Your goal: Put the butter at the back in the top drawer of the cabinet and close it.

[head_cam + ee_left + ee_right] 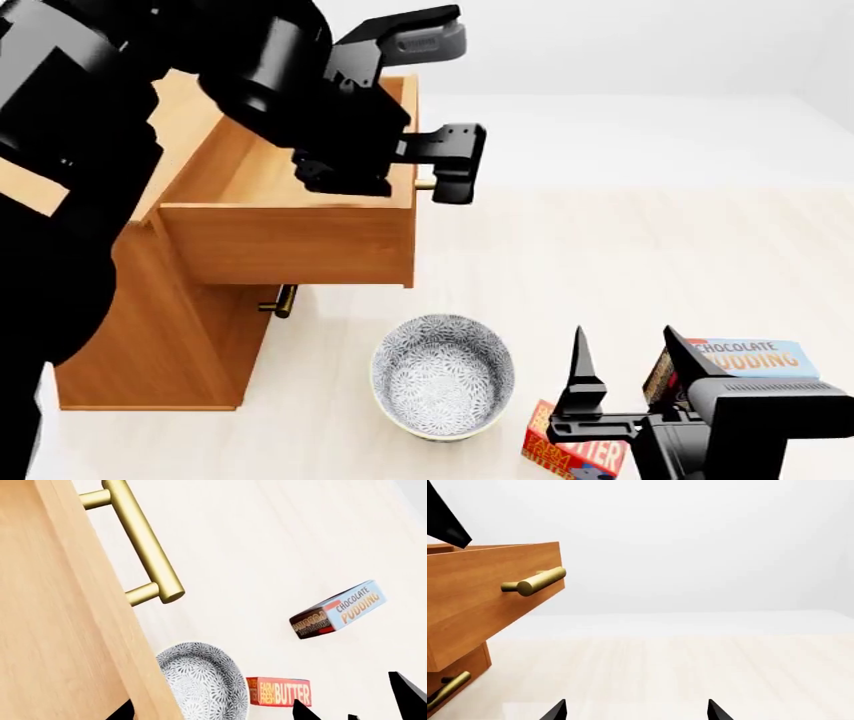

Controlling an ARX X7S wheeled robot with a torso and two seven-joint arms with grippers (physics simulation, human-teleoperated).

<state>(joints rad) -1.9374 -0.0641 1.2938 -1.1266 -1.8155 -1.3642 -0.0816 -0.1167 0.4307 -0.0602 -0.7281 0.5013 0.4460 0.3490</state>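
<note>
Light-brown wood fills the left side of my left view: the top drawer (287, 240) stands pulled out of the cabinet (160, 350). My left gripper (447, 165) hovers by its brass handle (143, 545), holding nothing; its opening I cannot judge. The butter (567, 455) lies on the floor beside the bowl (443, 377), half hidden behind my right gripper (627, 385), spread open and empty. The pudding box (747, 357) is partly covered too.

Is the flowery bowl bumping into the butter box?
Apart. The left wrist view shows the bowl's rim overlapping the butter, but the head view shows a gap between them.
</note>
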